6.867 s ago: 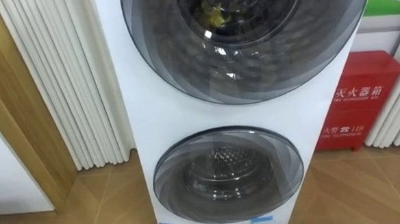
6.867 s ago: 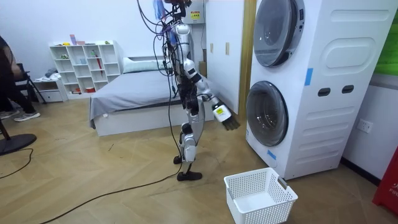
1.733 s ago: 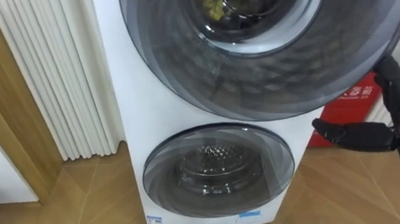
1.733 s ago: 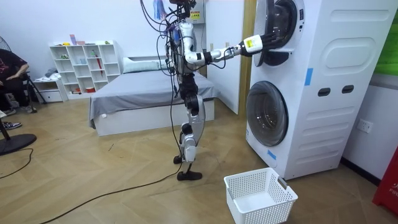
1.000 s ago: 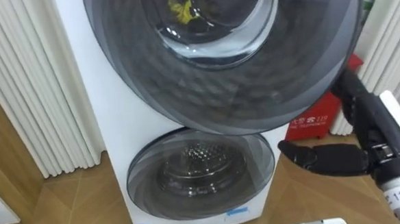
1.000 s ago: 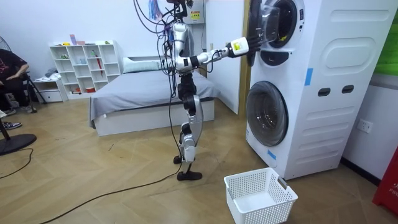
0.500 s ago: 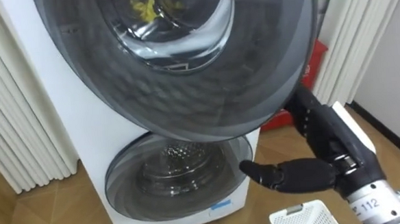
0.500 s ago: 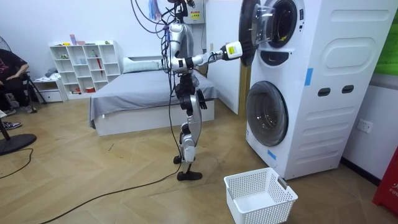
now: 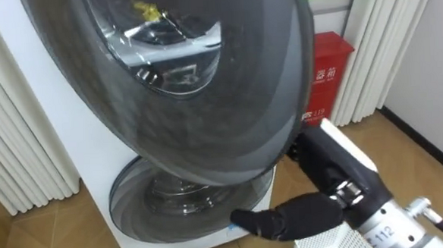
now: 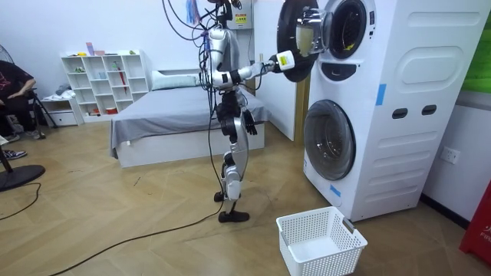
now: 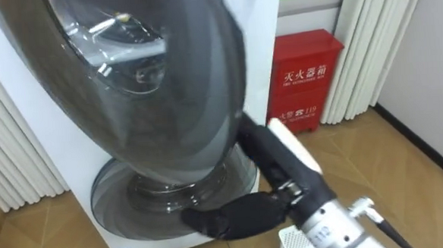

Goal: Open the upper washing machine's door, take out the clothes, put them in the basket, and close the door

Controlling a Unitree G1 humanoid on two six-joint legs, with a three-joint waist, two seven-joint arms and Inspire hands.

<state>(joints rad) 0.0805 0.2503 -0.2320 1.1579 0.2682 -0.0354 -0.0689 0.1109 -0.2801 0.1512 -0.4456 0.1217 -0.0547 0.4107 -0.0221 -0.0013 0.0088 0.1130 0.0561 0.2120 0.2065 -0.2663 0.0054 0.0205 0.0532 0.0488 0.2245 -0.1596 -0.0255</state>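
Seemingly Chinese characters on red cabinet (image 11: 309, 55)

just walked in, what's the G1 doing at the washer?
It stands at the stacked washing machine, right hand on the rim of the upper door, which is partly open. A yellow item shows inside the drum; nothing is out yet. Its left hand hangs at its side. The white basket sits on the floor.

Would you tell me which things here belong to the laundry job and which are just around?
Job: upper door, right hand at its edge, yellow garment behind the glass, white basket.
Just around: red cabinet, bed, white shelf, lower door.
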